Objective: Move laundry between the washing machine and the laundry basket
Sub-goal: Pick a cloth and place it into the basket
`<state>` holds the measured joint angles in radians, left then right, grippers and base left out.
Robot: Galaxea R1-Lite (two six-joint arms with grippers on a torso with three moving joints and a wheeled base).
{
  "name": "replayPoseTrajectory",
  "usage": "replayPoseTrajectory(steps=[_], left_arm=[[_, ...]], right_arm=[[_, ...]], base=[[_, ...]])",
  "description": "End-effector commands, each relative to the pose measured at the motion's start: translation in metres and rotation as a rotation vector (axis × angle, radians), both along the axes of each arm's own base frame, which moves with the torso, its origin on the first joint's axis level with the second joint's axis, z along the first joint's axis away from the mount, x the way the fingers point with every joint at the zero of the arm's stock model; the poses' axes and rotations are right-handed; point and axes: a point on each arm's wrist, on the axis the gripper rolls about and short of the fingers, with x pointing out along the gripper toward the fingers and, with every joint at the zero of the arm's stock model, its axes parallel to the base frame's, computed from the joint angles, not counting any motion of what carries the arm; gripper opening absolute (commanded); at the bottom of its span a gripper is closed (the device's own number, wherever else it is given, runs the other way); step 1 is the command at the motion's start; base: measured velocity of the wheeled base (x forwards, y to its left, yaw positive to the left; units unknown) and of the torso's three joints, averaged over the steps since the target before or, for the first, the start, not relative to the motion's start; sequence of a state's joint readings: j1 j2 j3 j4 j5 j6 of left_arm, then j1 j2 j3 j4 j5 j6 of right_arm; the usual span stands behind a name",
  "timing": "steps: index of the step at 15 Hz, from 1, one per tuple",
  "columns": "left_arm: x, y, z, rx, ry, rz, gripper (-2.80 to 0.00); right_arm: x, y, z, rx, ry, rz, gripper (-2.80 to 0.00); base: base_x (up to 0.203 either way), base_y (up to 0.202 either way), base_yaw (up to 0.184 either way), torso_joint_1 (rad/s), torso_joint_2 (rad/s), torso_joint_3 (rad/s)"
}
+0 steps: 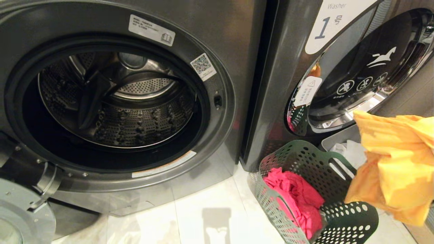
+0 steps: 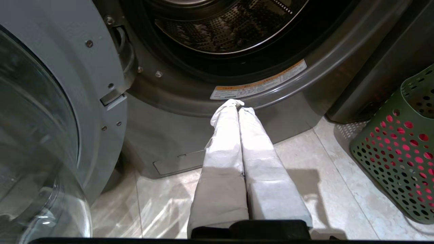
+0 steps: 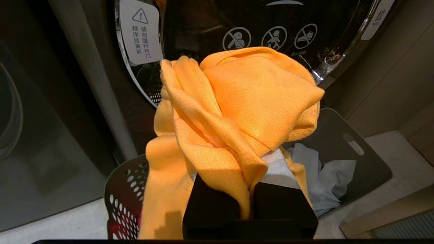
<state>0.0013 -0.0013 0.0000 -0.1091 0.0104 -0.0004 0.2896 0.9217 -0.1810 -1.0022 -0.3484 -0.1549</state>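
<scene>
Right gripper [image 3: 249,200]: clamped on yellow-orange garment [image 3: 237,112]; grip seen only from right wrist.
Left gripper [image 2: 239,105]: closed, empty.
Laundry basket [image 1: 305,159]: holds red garment [image 1: 298,196].

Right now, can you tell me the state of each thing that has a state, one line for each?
Washing machine: door open, drum looks empty.
Machine marked 1: door shut.
Yellow-orange garment: lifted, hanging bunched above the basket.
Red garment: lying in the basket.
Laundry basket: on the floor.
Right gripper: shut on the yellow-orange garment.
Left gripper: shut, empty.
</scene>
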Motion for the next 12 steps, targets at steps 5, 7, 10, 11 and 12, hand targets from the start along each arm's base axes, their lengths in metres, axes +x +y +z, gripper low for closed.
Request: replayPoseTrajectory(steps=[5, 7, 10, 11, 12], left_arm=[[0.003, 0.0, -0.011, -0.001, 0.04, 0.0, -2.8], [0.003, 0.0, -0.011, 0.0, 0.04, 0.001, -2.8], [0.003, 0.0, -0.011, -0.001, 0.04, 0.0, -2.8], [0.003, 0.0, -0.011, -0.001, 0.04, 0.001, -2.8], [0.003, 0.0, -0.011, -0.001, 0.04, 0.0, -2.8]], right_arm=[[0.038, 0.009, -0.028, 0.028, 0.203, -0.006, -2.8], [0.053, 0.009, -0.044, 0.044, 0.301, -0.032, -2.8], [0.084, 0.008, -0.069, 0.102, 0.424, -0.085, -2.8], [0.094, 0.006, -0.074, 0.119, 0.431, -0.106, -2.8], [0.103, 0.005, -0.076, 0.133, 0.421, -0.121, -2.8]], base=[[0.0, 0.0, 0.0, 0.0, 0.0, 0.0], [0.0, 0.0, 0.0, 0.0, 0.0, 0.0], [0.0, 0.0, 0.0, 0.0, 0.0, 0.0], [0.0, 0.0, 0.0, 0.0, 0.0, 0.0], [0.0, 0.0, 0.0, 0.0, 0.0, 0.0]])
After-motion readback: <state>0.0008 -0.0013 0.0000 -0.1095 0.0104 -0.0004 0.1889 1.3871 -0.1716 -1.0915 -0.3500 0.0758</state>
